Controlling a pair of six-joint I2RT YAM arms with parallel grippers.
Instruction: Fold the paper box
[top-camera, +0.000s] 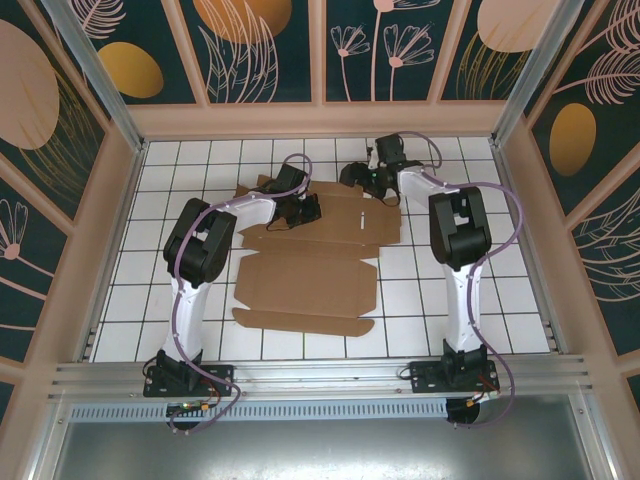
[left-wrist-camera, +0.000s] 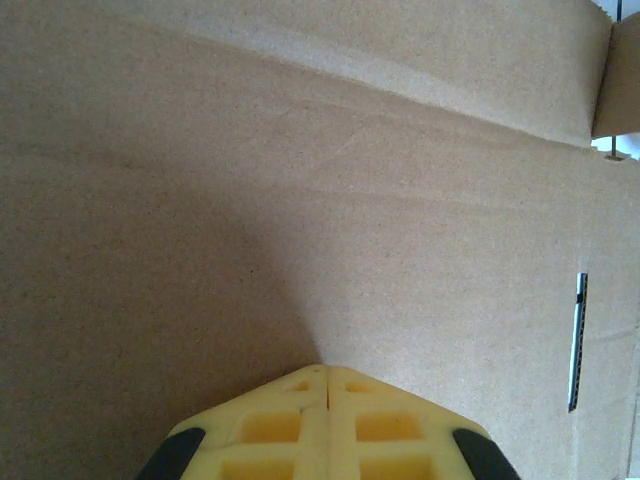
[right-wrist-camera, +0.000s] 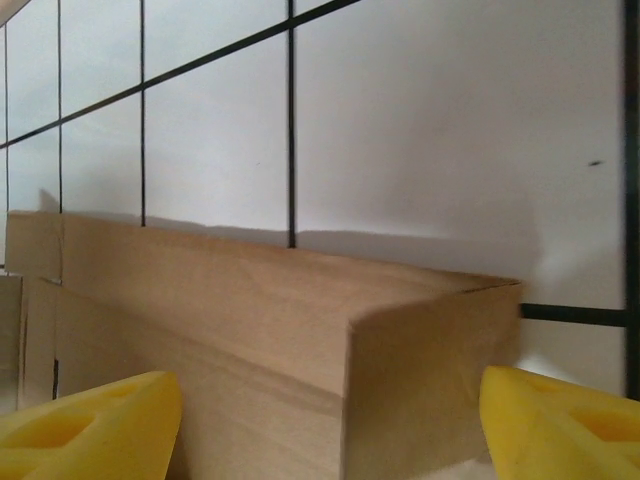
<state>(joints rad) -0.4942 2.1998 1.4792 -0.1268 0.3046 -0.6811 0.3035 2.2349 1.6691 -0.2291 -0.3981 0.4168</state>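
Observation:
The paper box (top-camera: 310, 285) is a brown die-cut cardboard sheet lying mostly flat on the white tiled table (top-camera: 480, 300). My left gripper (top-camera: 305, 212) rests on the sheet's far part. Its yellow fingertips (left-wrist-camera: 300, 385) are shut together and press down on bare cardboard (left-wrist-camera: 300, 200). My right gripper (top-camera: 368, 182) is at the sheet's far right corner. In the right wrist view its yellow fingers (right-wrist-camera: 100, 425) stand wide apart, and a raised, folded corner of the paper box (right-wrist-camera: 250, 300) sits between them. The right gripper (right-wrist-camera: 330, 430) is open around that corner.
Patterned enclosure walls (top-camera: 90, 200) surround the table on the left, right and far sides. An aluminium rail (top-camera: 320, 375) carrying both arm bases runs along the near edge. A narrow slot (left-wrist-camera: 577, 340) is cut in the cardboard to the right of the left fingers.

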